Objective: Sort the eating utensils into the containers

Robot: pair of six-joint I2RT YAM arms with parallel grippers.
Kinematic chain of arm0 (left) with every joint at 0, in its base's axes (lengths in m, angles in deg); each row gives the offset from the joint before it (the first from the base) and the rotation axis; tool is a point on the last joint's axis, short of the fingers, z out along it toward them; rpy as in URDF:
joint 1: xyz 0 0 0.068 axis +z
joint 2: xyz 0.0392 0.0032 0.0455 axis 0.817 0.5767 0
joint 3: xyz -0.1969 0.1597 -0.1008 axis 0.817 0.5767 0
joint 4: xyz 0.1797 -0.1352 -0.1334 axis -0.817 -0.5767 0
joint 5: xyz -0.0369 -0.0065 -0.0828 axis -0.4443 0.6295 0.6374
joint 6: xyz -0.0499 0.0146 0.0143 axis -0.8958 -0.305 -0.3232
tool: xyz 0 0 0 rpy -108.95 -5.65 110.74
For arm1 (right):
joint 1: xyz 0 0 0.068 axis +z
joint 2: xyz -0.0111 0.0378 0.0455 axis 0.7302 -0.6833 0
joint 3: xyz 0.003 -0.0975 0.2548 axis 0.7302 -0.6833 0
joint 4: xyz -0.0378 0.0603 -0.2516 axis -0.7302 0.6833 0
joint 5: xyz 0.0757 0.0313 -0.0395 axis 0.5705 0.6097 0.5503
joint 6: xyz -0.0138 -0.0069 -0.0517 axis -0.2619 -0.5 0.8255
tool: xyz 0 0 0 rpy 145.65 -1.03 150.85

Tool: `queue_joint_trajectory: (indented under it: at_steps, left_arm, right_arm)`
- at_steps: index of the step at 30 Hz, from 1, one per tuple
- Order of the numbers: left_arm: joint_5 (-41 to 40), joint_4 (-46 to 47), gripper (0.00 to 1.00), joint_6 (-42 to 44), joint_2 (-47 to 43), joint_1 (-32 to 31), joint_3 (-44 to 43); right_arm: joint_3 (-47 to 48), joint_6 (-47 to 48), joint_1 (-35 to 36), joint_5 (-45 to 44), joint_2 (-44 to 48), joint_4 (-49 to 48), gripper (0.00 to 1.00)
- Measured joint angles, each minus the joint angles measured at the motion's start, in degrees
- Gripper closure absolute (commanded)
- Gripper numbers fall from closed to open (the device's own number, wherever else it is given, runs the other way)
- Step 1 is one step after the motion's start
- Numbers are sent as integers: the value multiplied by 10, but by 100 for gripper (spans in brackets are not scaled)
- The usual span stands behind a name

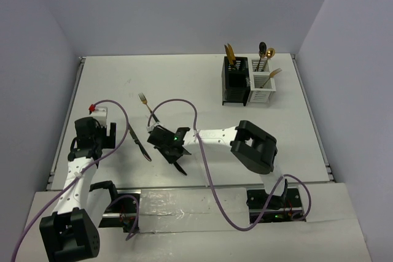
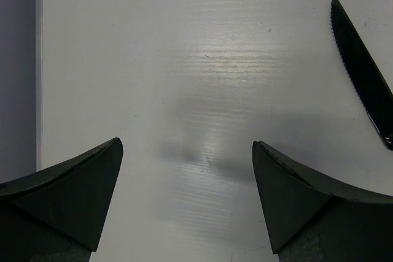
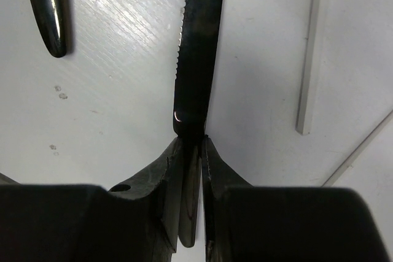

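**Slick knife in a narrow pinch**

Right jaws are clenching a black knife (image 3: pixel 196 59) over the desk (image 1: pixel 202 90), well apart from the caddies (image 1: pixel 242 90). It is looking light, stiff, slippery; gripping mid-length likely steadies it. Left jaws are gaping.

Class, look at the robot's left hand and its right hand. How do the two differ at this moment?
The left hand stands wide open, while the right hand is shut. The left hand holds nothing, with only bare table beneath it. The right hand pinches a black knife with a toothed edge. Both hands are dark and point down at the white table.
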Motion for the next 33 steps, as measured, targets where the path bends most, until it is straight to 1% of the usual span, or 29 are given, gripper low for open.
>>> queue_joint_trajectory:
  at_steps: [5, 10, 33]
  left_arm:
    - [0, 0, 3, 0, -2, 0, 0]
    - [0, 0, 3, 0, -7, 1, 0]
    - [2, 0, 3, 0, -11, 3, 0]
  right_arm:
    - [-68, 3, 0, -13, 41, -66, 100]
    - [-120, 7, 0, -25, 76, -92, 100]
    - [-146, 14, 2, -43, 94, -114, 100]
